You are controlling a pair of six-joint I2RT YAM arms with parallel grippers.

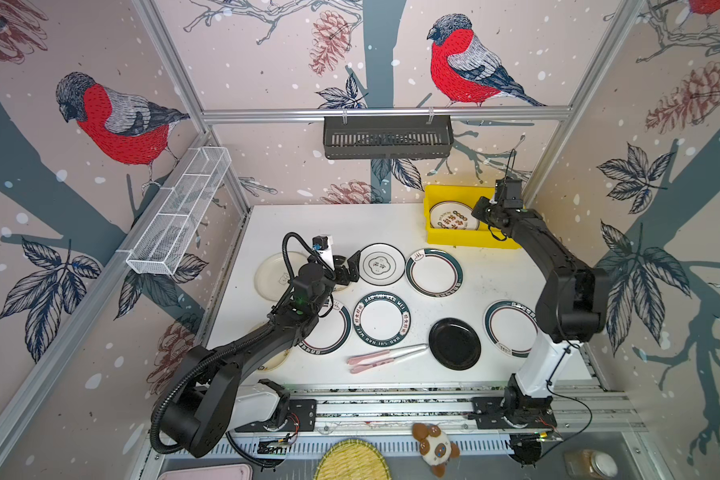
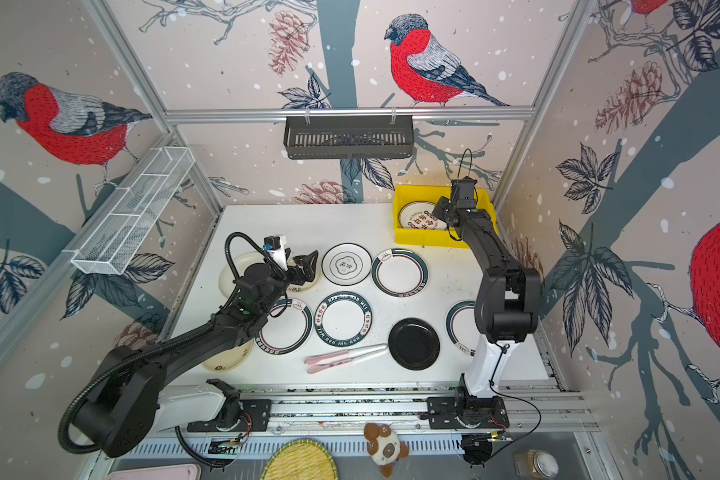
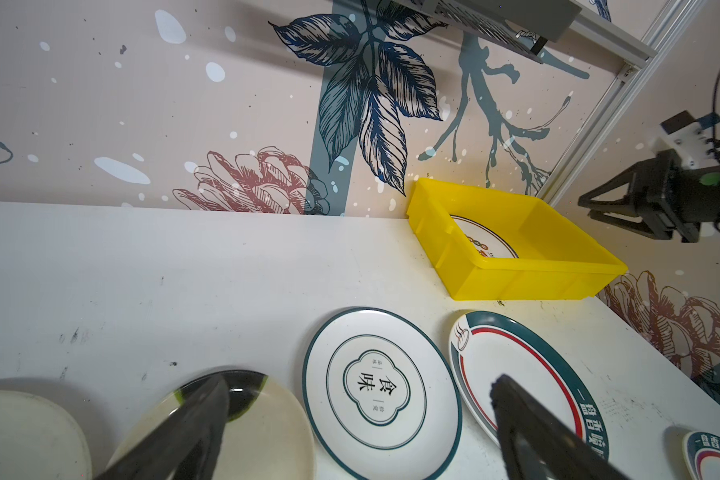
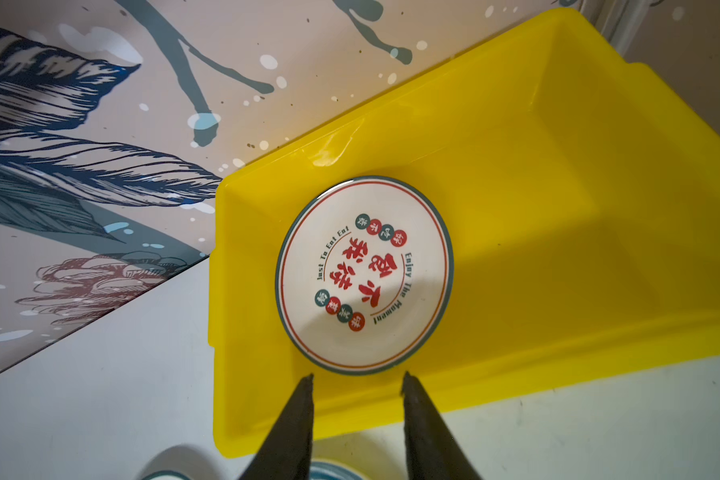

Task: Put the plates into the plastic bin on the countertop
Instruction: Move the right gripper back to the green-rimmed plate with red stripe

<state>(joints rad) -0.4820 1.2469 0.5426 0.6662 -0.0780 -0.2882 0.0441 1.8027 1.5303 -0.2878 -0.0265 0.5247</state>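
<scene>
The countertop (image 1: 308, 224) carried the yellow bin (image 1: 445, 239) in its far corner, and everything else was easiest to place from that bin. The right gripper (image 4: 357, 375) hung just above the bin's near wall, jaws partly apart with nothing between them. The left gripper (image 3: 360, 380) hovered well away from the bin, jaws spread wide and also empty, over the row of plates nearest the bin. One printed plate (image 4: 364, 274) lay flat on the bin's floor, in the half toward the middle of the counter, leaving the bin's other half bare. The other plates (image 1: 382, 324) lay spread over the counter outside the bin, none touching it.

The step in hand looked like getting the right arm clear of the bin and on to another plate. To do that well, it should rise straight up before swinging away, so a finger does not catch the bin's flared rim and drag it. Flat plates give little to grip, so the next grasp should pinch a rim, not the centre, and the drop should go into the bin's bare half.
</scene>
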